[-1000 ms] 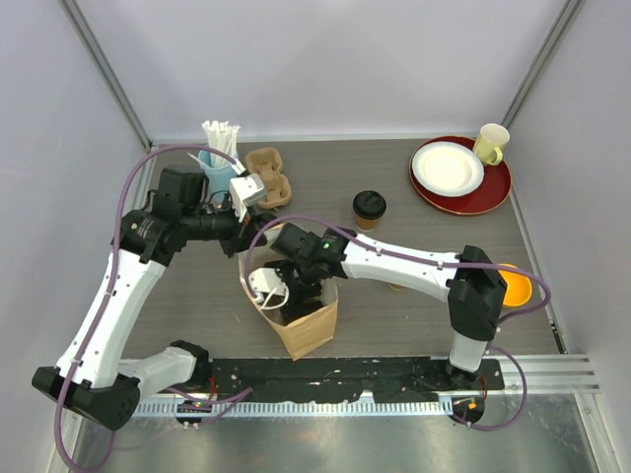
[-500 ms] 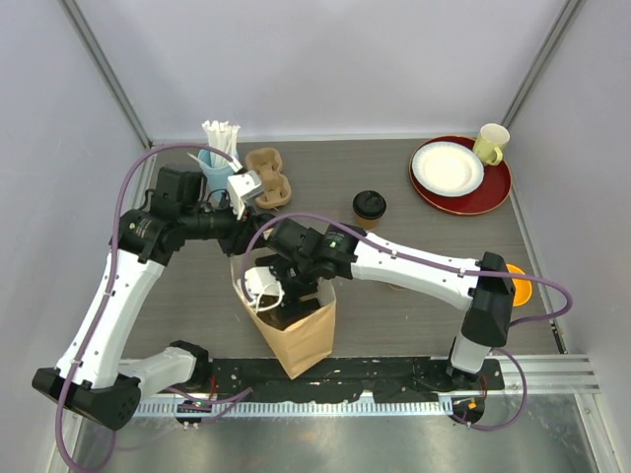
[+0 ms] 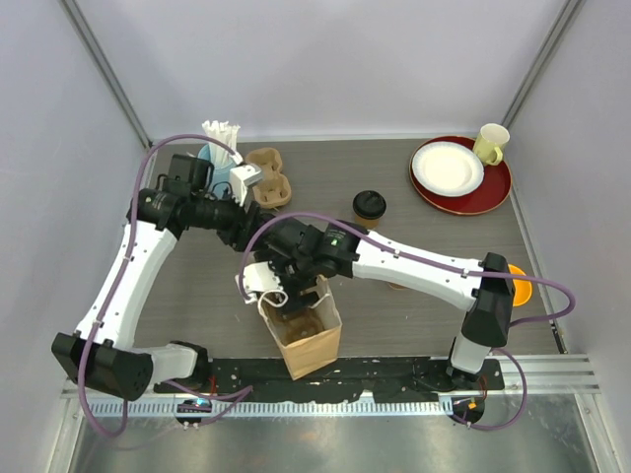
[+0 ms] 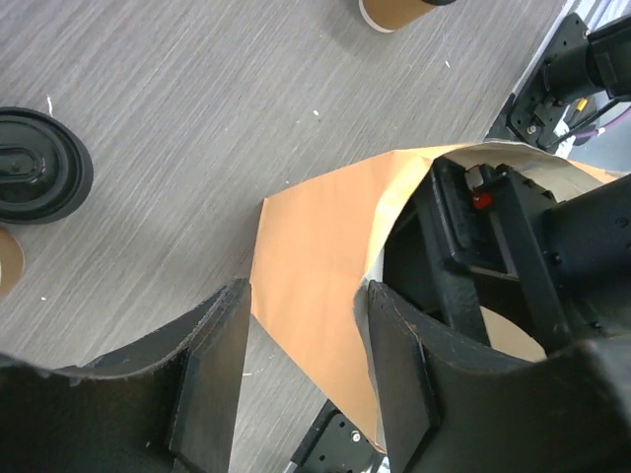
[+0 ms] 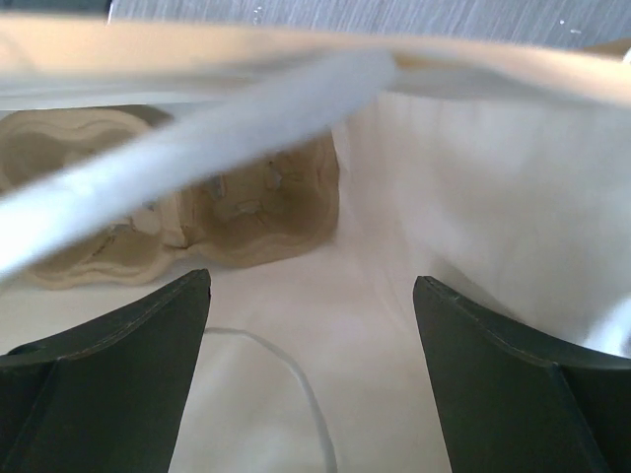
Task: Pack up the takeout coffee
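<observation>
- Top external view: one coffee cup (image 3: 369, 207) stands upright with its black lid on, mid-table (image 3: 197, 296) and nearer the far edge than the near one, clear of both my arms.
- The second cup (image 4: 394, 12) only shows in the left wrist view, as a brown base cut off at the top of the picture; I cannot tell whether it stands or lies.
- That same view catches a round black lid (image 4: 37, 166) from above at its left edge, sitting on its cup.
- Neither cup is in the paper bag (image 3: 314, 353), which stands open-mouthed close to the table's near edge, about midway along it.
- My right claw (image 5: 311, 296) is down at the bag's mouth, looking in. Its fingers are spread wide with nothing between them.
- Inside on the bag's pale floor lies a pulp carrier (image 5: 246, 197); a white handle loop (image 5: 197, 148) crosses in front of the lens.
- My left claw (image 4: 306, 296) hangs at the bag's far-left side with its jaws parted. Brown paper shows in the gap, but I cannot tell if either finger touches it.
- Farther out, a spare carrier (image 3: 271, 177) sits toward the far left corner, just beside the white straws (image 3: 221, 133).
- In the far right corner a red plate (image 3: 488, 192) carries a white plate (image 3: 447, 168) and a yellow mug (image 3: 490, 143).
- An orange round thing (image 3: 520, 288) peeks out behind my right elbow at the right edge.
</observation>
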You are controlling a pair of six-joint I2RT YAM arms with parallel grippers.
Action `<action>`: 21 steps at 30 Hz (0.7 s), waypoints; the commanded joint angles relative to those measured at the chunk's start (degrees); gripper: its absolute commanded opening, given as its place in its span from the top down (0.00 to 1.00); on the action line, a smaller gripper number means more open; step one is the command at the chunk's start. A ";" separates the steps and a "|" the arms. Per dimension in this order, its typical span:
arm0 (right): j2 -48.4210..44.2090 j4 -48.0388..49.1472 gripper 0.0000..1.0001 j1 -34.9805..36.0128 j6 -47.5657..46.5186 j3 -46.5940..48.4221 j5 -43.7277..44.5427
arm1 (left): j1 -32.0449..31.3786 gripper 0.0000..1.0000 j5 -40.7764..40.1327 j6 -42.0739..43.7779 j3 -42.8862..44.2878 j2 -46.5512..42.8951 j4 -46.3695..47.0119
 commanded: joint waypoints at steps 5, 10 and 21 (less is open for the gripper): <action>-1.58 -1.80 0.11 0.25 -0.25 10.02 0.18 | 3.27 0.42 6.49 -1.83 2.61 -3.37 3.27; -1.49 -2.77 0.11 0.25 1.67 12.93 -5.70 | 3.27 0.41 7.19 -1.12 3.58 -3.89 1.51; -3.77 -1.89 0.11 -0.80 5.45 14.24 -3.78 | 3.27 0.41 6.93 -1.47 4.10 -4.69 1.77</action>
